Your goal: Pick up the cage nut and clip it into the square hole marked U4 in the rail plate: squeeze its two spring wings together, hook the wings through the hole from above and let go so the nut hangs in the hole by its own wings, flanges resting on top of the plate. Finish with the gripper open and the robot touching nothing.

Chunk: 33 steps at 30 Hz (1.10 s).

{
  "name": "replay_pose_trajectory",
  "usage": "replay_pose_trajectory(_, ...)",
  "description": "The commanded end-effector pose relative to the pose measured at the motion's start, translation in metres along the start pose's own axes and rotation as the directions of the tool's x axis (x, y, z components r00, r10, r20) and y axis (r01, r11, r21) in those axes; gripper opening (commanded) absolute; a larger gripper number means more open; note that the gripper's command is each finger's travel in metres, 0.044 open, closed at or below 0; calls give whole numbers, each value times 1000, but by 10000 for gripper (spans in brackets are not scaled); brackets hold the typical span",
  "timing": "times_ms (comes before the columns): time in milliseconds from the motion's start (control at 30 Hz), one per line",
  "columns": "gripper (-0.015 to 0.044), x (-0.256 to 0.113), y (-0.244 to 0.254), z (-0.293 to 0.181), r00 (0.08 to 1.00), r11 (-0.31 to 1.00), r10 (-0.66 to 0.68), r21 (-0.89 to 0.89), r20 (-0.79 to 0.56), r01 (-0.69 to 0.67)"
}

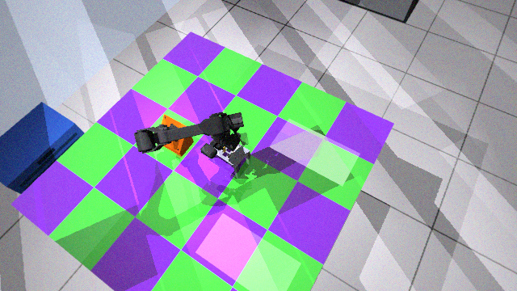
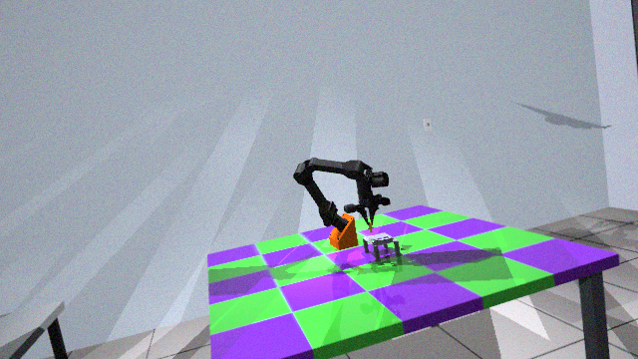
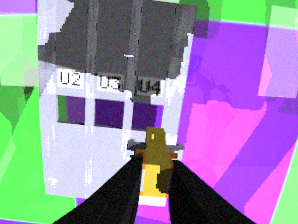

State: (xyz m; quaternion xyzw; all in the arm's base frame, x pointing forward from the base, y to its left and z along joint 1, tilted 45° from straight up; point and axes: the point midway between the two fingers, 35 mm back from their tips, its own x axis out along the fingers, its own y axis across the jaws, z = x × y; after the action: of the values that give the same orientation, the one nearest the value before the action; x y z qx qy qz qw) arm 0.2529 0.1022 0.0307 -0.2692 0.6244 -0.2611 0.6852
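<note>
Wrist view shows the end effector clamped on the blocky, brass-coloured cage nut.

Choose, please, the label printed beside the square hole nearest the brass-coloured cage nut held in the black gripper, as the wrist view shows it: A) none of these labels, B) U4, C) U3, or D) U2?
B: the brass-coloured cage nut in the black gripper appears just below the hole marked U4.
</note>
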Motion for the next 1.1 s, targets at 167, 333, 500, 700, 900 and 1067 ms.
replay_pose_trajectory(167,37,15,5,0,1000,1000,0,6,-12,0)
replay_pose_trajectory(333,37,21,6,0,1000,1000,0,6,-16,0)
replay_pose_trajectory(500,37,25,6,0,1000,1000,0,6,-16,0)
replay_pose_trajectory(700,37,34,6,0,1000,1000,0,6,-16,0)
replay_pose_trajectory(900,37,44,6,0,1000,1000,-1,6,-16,1)
replay_pose_trajectory(1067,37,46,6,0,1000,1000,-1,6,-16,1)
